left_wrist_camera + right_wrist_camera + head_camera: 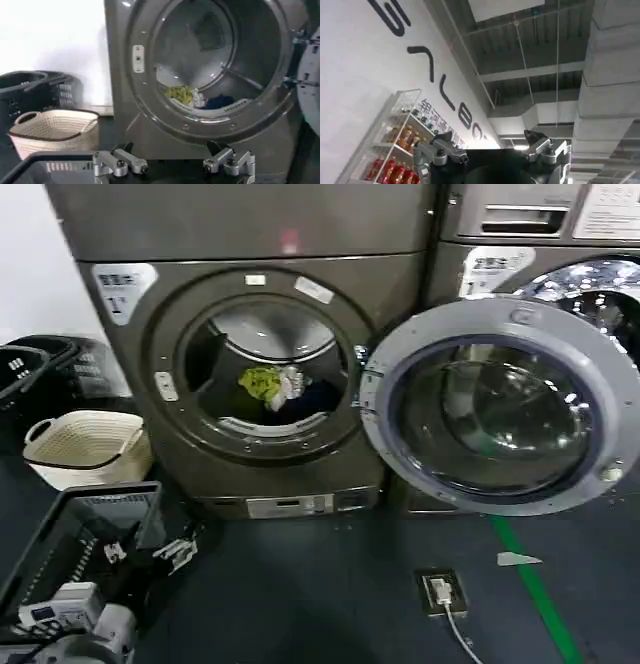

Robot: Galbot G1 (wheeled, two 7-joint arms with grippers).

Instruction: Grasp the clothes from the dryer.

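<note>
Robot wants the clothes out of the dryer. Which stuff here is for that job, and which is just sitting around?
For the job:
- the clothes, lying inside the drum
- the dryer, its door swung open
- the left gripper, open, facing the porthole

Just sitting around:
- the cream basket
- the black baskets
- the floor socket
- the right gripper, open, pointing at the ceiling
</note>
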